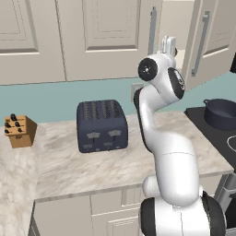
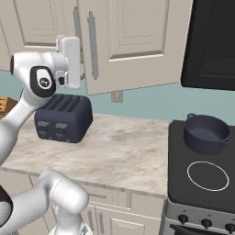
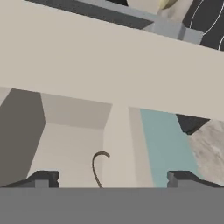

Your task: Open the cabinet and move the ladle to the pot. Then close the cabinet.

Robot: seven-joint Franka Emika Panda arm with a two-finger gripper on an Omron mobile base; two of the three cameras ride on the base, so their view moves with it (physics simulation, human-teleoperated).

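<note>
The cabinet (image 1: 110, 27) hangs above the counter, and its right door (image 1: 216, 32) is swung open. My white hand (image 1: 169, 46) is raised into the gap between the two doors, beside the bar handles (image 2: 92, 43). In the hand view my gripper (image 3: 113, 178) is open with nothing between its fingertips (image 3: 43, 178). Just beyond them, inside the beige cabinet, rises a thin brown curved hook (image 3: 97, 168) that looks like the end of the ladle's handle. The rest of the ladle is hidden. The pot (image 2: 206, 133), dark blue-grey and empty, sits on the back of the stove (image 2: 202, 193), far to the right.
A boxy dark blue toaster (image 1: 101, 125) stands on the marble counter (image 1: 92, 170) below the cabinet. A wooden knife block (image 1: 19, 130) is at the far left. A black appliance (image 2: 211, 46) hangs over the stove, and a wall outlet (image 2: 117, 97) sits behind the counter.
</note>
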